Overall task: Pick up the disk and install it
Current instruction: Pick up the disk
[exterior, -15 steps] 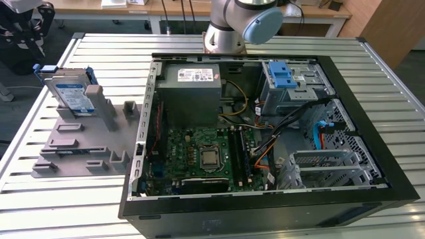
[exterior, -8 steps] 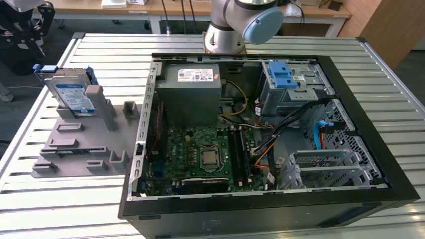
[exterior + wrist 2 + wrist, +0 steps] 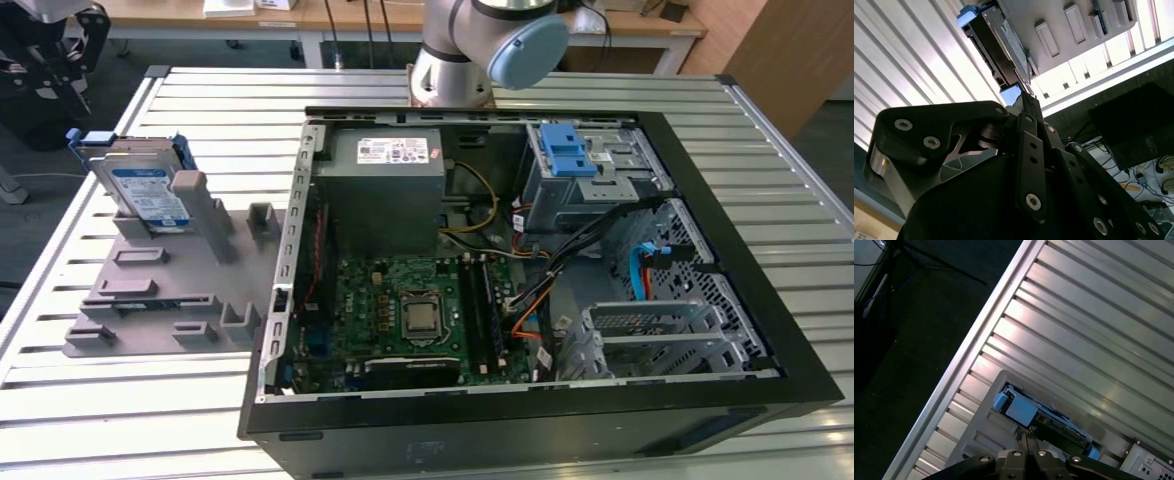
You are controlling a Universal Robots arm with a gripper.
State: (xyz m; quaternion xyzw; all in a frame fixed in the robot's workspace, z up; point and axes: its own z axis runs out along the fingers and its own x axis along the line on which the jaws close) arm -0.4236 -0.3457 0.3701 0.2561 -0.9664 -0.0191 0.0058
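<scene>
Hovering close to the disk (image 3: 1021, 411) with the claw (image 3: 1025, 436) pinched together on nothing; pickup not yet made.

Upper left of the exterior view: the disk (image 3: 140, 185), standing on edge in a slot of a grey holder tray (image 3: 160, 290), just beside the open computer case (image 3: 534, 405) that takes up the centre and right. In both wrist views, fingertips aimed at the disk's blue-framed edge, seemingly short of contact. Judged as the approach stage of picking up, with nothing installed. For a grasp, a likely need for the fingers to spread and straddle the thin upper edge squarely, clear of the tray's posts. Underneath everything, a ribbed silver metal table (image 3: 787, 200). Top centre, the arm's base (image 3: 474, 50). Beyond, a dark floor and pale desks along the back.
</scene>
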